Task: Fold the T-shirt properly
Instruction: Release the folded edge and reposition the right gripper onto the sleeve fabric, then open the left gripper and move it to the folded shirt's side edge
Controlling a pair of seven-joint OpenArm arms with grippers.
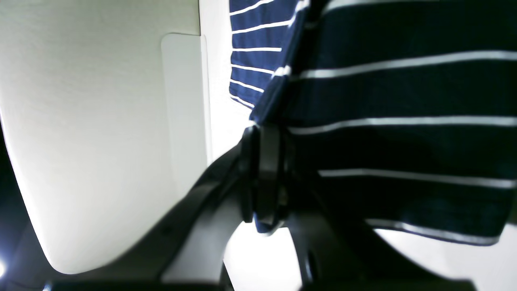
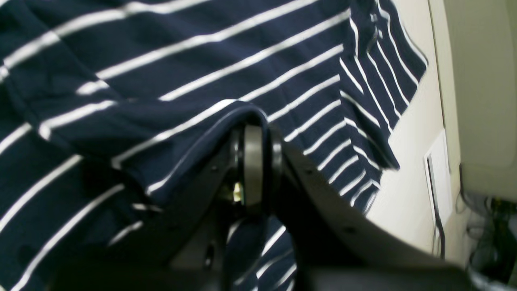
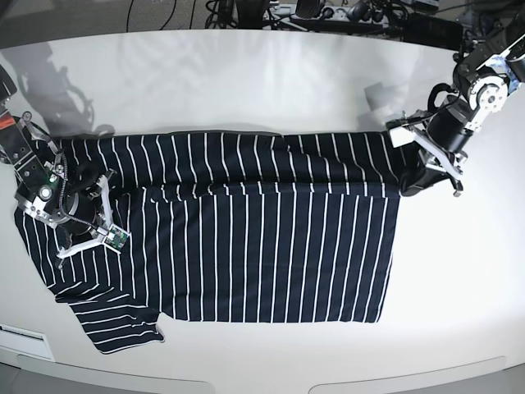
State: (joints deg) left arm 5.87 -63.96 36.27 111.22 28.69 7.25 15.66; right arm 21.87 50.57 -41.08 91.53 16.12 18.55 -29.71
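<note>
The dark navy T-shirt with thin white stripes lies spread on the white table, its far strip folded over toward the front. My left gripper is at the shirt's right edge; in the left wrist view the gripper is shut on a pinch of the T-shirt. My right gripper is over the shirt's left part near a sleeve; in the right wrist view the gripper is shut on a raised fold of the T-shirt.
Cables and equipment lie beyond the table's far edge. A white label sits at the front left edge. A flat white patch shows on the table beside the left gripper. Cables hang off the table's side.
</note>
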